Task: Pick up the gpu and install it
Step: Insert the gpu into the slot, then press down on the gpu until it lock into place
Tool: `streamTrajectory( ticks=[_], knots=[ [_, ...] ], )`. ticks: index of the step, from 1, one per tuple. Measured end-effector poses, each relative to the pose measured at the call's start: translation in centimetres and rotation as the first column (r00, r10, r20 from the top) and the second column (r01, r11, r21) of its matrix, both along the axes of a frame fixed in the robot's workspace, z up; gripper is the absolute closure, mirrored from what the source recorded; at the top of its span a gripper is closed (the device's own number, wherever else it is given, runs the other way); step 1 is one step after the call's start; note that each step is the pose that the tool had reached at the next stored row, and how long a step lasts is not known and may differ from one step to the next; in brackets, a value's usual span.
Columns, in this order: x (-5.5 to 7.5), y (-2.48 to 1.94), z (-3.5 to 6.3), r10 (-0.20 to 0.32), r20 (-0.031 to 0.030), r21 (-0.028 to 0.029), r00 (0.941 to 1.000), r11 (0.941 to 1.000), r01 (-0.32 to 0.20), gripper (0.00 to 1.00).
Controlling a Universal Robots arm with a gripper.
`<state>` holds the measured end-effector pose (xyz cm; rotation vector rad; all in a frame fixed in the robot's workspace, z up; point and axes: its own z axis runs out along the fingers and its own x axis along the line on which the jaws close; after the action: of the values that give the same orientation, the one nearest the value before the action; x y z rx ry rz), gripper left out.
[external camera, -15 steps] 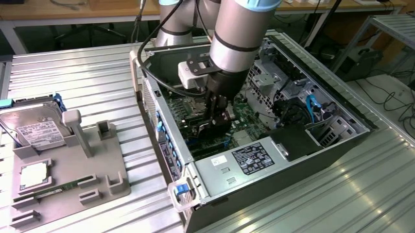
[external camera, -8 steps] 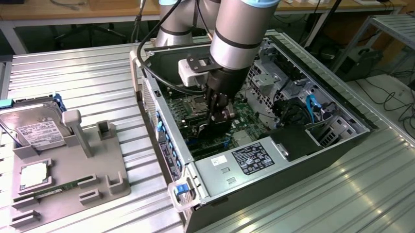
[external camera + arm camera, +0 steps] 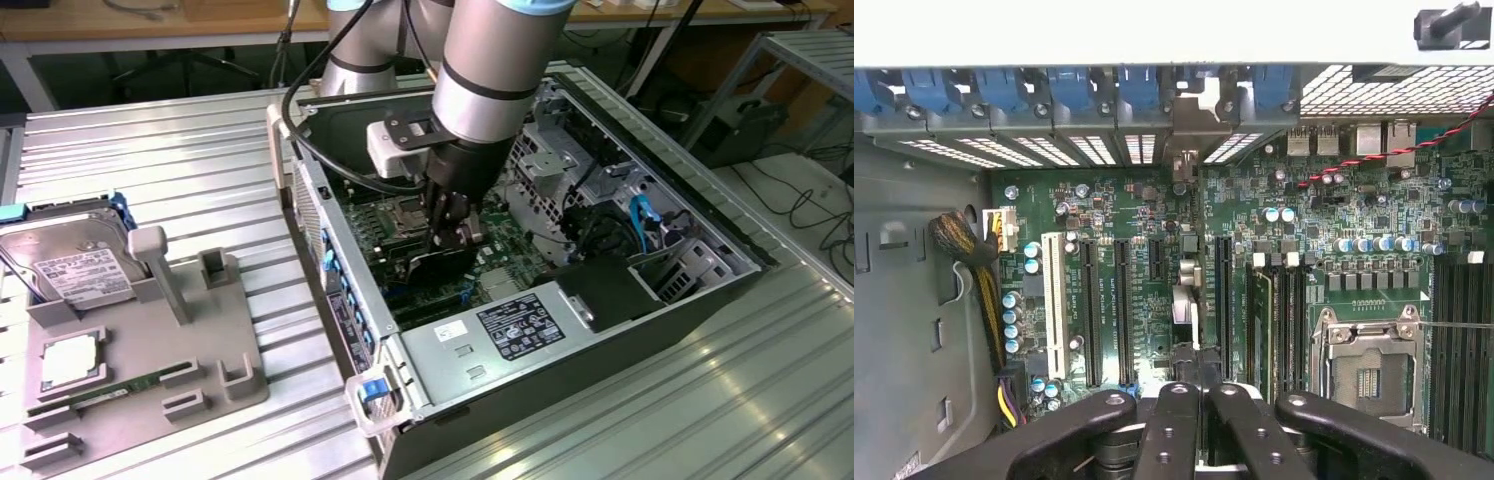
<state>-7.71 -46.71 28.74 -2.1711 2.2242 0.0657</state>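
Inside the open PC case [image 3: 694,215], seen from the exterior view, the gripper [image 3: 451,238] hangs low over the motherboard [image 3: 501,240], jaws shut on the gpu [image 3: 441,268]. The card is a thin dark slab held on edge directly below the jaws, its lower edge down among the expansion slots. The case lies on its side on the ribbed metal desk [image 3: 160,170], toward the desk's middle. Near the desk edge at the exterior view's left sits a grey plastic holder [image 3: 200,345] w/ a silver hard drive [image 3: 74,262] and a small green memory stick [image 3: 127,388].

Wrist view: the black fingers [image 3: 1174,430] are pressed close w/ the card's thin edge between them. The gpu's long axis runs parallel to the long black slots [image 3: 1122,312], pale metal bracket [image 3: 1186,150] at the far end meeting the case's rear slot openings. Green board is glossy and crowded w/ capacitors; the CPU socket [image 3: 1366,370] sits to one side.
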Motion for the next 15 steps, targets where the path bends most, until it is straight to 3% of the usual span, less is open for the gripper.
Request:
streamTrajectory(
  ticks=[6,15],
  knots=[
    [-0.1,0.0,-0.02,0.0,0.0,-0.0001,1.0,1.0,0.0,0.89],
    [-2.1,0.0,-0.19,0.0,0.0,0.0,1.0,1.0,0.0,0.89]
  ],
)
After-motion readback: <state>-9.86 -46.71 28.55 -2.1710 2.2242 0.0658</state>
